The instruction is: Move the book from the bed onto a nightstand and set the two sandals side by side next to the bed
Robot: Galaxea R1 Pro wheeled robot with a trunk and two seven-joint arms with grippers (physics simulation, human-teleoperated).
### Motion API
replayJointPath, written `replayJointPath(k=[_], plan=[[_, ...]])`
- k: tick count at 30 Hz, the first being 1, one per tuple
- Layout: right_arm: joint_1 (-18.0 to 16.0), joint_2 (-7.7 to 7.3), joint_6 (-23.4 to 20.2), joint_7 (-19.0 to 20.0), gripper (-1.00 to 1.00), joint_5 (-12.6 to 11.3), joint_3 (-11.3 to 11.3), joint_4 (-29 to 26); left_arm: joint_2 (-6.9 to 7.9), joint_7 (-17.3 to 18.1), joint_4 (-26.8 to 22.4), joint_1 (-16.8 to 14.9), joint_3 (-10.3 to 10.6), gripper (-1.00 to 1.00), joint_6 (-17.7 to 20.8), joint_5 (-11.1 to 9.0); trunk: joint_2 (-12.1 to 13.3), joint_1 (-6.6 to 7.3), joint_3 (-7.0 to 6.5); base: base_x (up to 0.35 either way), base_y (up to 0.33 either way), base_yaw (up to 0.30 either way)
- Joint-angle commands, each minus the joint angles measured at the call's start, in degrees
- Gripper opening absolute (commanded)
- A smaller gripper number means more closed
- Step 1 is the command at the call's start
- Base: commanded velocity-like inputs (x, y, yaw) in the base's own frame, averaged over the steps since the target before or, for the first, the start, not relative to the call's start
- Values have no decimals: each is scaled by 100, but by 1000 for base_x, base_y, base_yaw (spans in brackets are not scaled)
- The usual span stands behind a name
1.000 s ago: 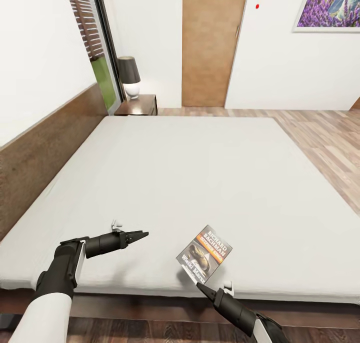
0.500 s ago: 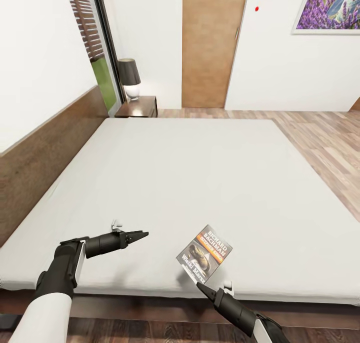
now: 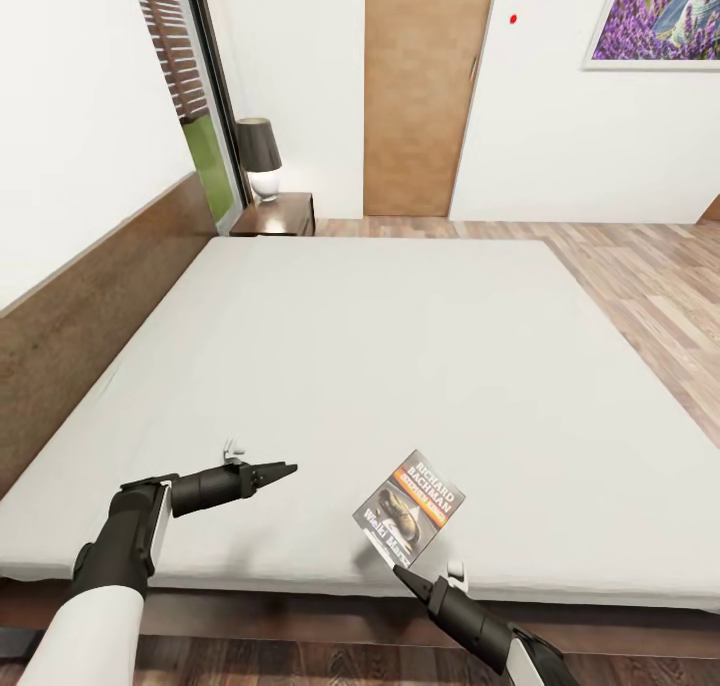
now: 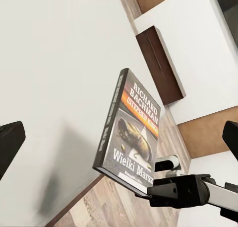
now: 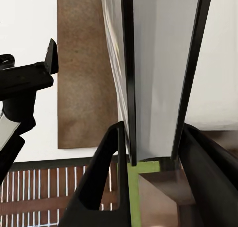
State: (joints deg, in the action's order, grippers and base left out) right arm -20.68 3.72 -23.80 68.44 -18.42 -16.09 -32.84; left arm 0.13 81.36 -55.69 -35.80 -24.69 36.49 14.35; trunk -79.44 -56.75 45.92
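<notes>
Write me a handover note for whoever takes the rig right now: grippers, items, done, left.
Right gripper: shut on the book, held lifted above the bed's near edge.
Left gripper: open, holding nothing, over the mattress.
Nightstand: at the bed's far corner by the headboard, with a lamp on it.
Done: book picked up.
Left: set book on nightstand; find both sandals and pair them beside the bed.

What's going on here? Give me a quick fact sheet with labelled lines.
Room: bedroom with wood-plank floor
Book: lifted above the bed, near its front edge
Right gripper: shut on the book's lower edge
Left gripper: empty, over the mattress, apart from the book
Nightstand: at the far corner of the bed, lamp on it
Door: closed
</notes>
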Motion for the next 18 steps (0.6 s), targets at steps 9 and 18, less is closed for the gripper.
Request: replayJointPath(k=[9, 18], plan=[[-2, 6, -52, -15, -100, -20, -28, 50, -4, -123, 239, -6, -18, 100, 52, 59, -2, 0, 4, 0, 0, 0], [-5, 6, -55, -32, -100, 30, -17, 50, -4, -230, 243, -6, -18, 100, 51, 59, -2, 0, 4, 0, 0, 0]])
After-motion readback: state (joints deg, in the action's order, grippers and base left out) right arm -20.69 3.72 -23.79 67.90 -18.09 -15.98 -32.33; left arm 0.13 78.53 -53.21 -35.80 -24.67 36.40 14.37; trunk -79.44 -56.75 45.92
